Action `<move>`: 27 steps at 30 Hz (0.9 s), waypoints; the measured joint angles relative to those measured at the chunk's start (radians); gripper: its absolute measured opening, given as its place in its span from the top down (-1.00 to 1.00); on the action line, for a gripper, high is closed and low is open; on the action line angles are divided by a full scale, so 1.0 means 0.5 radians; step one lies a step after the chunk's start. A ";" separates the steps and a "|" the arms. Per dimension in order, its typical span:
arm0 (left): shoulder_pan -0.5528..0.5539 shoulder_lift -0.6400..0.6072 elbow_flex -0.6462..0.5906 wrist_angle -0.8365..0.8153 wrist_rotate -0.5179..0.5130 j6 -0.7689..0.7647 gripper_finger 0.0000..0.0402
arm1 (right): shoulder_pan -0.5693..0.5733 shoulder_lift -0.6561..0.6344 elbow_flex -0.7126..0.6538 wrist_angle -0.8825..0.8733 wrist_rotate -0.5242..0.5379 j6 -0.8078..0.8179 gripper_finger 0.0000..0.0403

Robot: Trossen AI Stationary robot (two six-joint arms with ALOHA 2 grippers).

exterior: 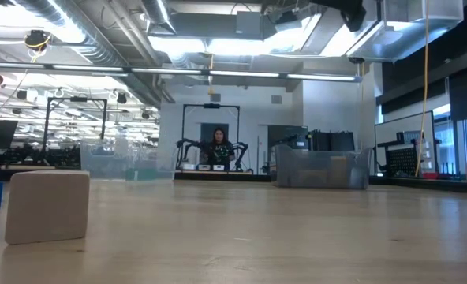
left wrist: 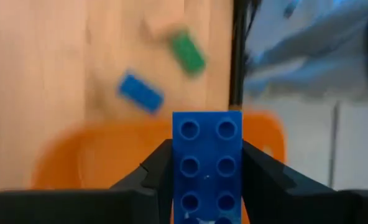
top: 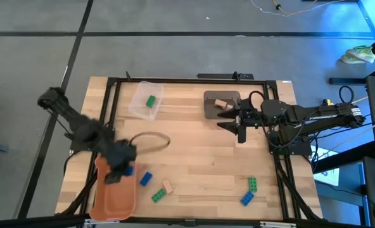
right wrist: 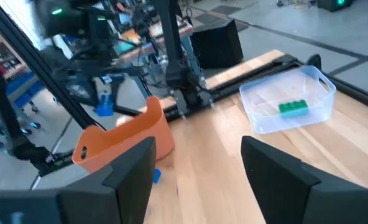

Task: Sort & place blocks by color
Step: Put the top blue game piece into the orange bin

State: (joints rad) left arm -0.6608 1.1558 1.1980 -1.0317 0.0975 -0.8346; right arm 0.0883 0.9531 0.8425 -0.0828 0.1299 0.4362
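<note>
My left gripper (top: pixel 120 168) hangs over the orange bin (top: pixel 114 195) at the table's near left, shut on a blue block (left wrist: pixel 207 134). Loose on the table beside the bin lie a blue block (top: pixel 146 179), a green block (top: pixel 158 196) and a tan block (top: pixel 168 186). Near the right edge lie a green block (top: pixel 253 184) and a blue block (top: pixel 247 199). A green block (top: pixel 151 101) lies in the clear bin (top: pixel 137 107), and a tan block (top: pixel 221 103) in the grey bin (top: pixel 210 109). My right gripper (top: pixel 230 120) waits open beside the grey bin. My left gripper pinches the blue block's two long sides (left wrist: pixel 178 168) between its two fingers, studs facing the wrist camera. The fingers slant downward and lie along the block, whose far end (left wrist: pixel 207 121) sticks out past the fingertips. The block is lifted clear, above the orange bin (left wrist: pixel 97 155).
A black frame (top: pixel 175 80) runs along the table's edges. A dark cable loop (top: pixel 154 140) sticks out from my left arm over the wood between the clear bin and the orange bin. The middle of the table shows bare wood. A person sits far off in the room behind.
</note>
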 joint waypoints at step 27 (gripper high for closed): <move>-0.401 0.601 -0.598 0.225 0.066 -0.308 -0.23 | 0.000 0.001 -0.002 -0.040 0.017 0.000 -0.18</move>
State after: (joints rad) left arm -0.8614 1.4565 0.8989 -0.9194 0.1305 -0.9886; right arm 0.0883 0.9535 0.8417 -0.1028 0.1383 0.4362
